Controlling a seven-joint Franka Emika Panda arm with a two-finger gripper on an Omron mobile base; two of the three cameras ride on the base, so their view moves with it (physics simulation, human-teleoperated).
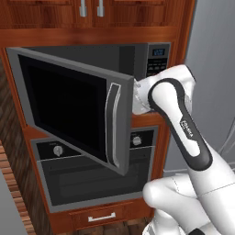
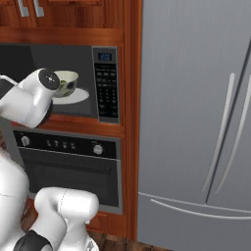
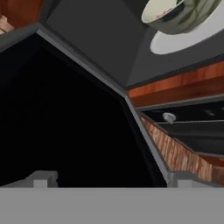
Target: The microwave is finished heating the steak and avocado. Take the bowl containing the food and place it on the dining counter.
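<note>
The microwave stands with its black glass door swung partly open to the left. Inside, the cream-white bowl sits on a flat white round plate. In the hand view the bowl is at the top right, and a pinkish-red marking shows under its rim. The avocado is hidden. My gripper is open with nothing between its fingers. It is low at the microwave's mouth, short of the bowl, with the door's glass to its left. The dining counter is out of view.
A knobbed oven with a horizontal handle sits under the microwave. A tall steel fridge stands to the right past a wood panel. The open door juts out on the left of the arm.
</note>
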